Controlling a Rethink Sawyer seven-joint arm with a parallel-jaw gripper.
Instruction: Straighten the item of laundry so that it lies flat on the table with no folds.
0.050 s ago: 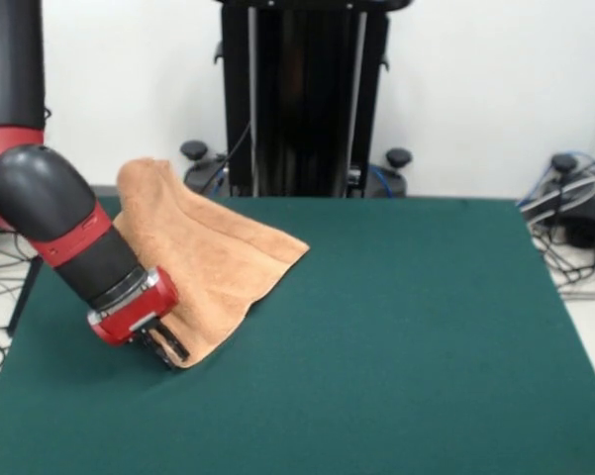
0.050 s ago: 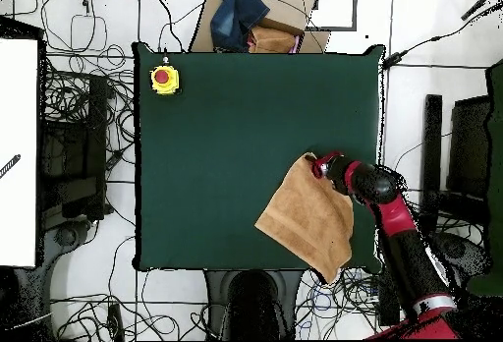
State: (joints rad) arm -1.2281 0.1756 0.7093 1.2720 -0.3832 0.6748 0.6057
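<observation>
The claw point(image 1: 165, 346) is down at the near corner of the towel point(image 1: 203, 257). The towel lies folded at the far left of the surface point(image 1: 396, 336), its long axis running far-left from the claw.

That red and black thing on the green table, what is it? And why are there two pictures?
It is a robot arm. At its end is a gripper, a kind of hand for pinching things. Here it is down at a corner of an orange-tan towel, but I cannot tell if it is pinching yet. The towel is doubled over and one end hangs past the edge of the table. One picture looks across the table from the side. The other looks straight down from above, so the same gripper and towel appear turned around. From above you can also see a yellow box with a red button on a table corner, and cables on the floor.
</observation>
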